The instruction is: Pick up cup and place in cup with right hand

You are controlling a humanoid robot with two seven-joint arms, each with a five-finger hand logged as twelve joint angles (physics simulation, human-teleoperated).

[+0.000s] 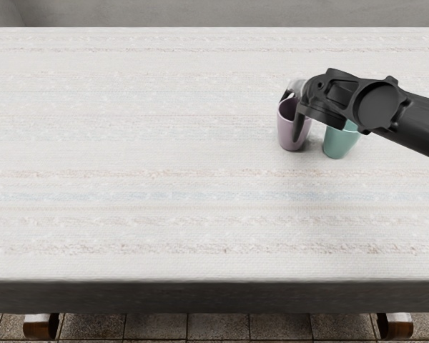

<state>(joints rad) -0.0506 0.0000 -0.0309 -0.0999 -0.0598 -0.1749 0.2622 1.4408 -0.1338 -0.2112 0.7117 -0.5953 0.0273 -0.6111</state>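
Observation:
The right hand (pixel 320 104), black with a pale grey part at its far end, reaches in from the right edge over two cups. Directly below its far end is a mauve cup (pixel 288 133), upright, its rim partly covered by the hand. How firmly the two are in contact cannot be told from this view. Just right of the mauve cup, a teal cup (pixel 338 144) stands upright on the table, its upper part largely hidden under the hand and wrist. A narrow gap separates the cups low down.
A pale striped cloth covers the table (pixel 143 143), whose dark front edge (pixel 214 296) runs across the lower picture. A grey wall lies behind. The right forearm (pixel 418 125) passes above the table's right side.

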